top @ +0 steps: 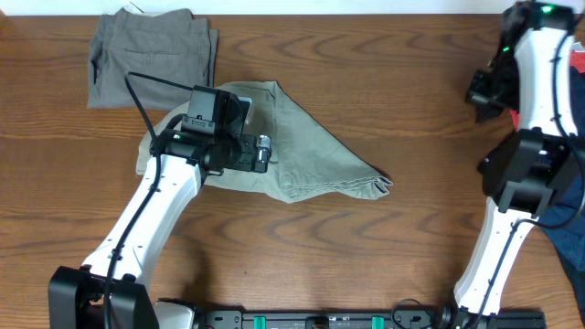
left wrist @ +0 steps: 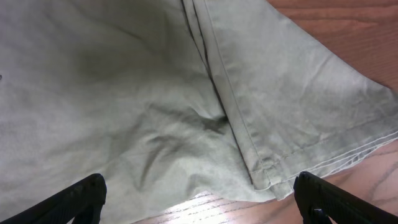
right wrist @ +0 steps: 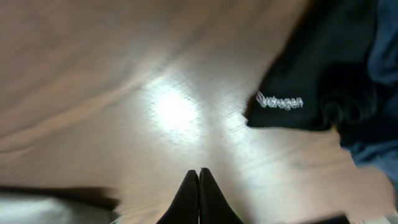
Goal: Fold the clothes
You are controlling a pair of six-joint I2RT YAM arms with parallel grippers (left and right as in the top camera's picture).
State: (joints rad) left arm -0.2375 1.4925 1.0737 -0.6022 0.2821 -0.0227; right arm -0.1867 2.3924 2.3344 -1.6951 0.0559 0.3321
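Extends the left arm (top: 151, 215) from its base at the near edge, forward and inward on a long diagonal. Bends at the wrist and turns the left end effector (top: 259, 152) sideways to the right, carried low. Spreads the left fingers (left wrist: 74, 199) fully apart, one black tip at each lower corner of the wrist view, gripping nothing. Folds the right arm (top: 535, 110) sharply at the elbow, with the white upper link rising toward the far right side. Presses the right end effector (right wrist: 199, 180) completely together, both fingers meeting in one narrow point, empty.
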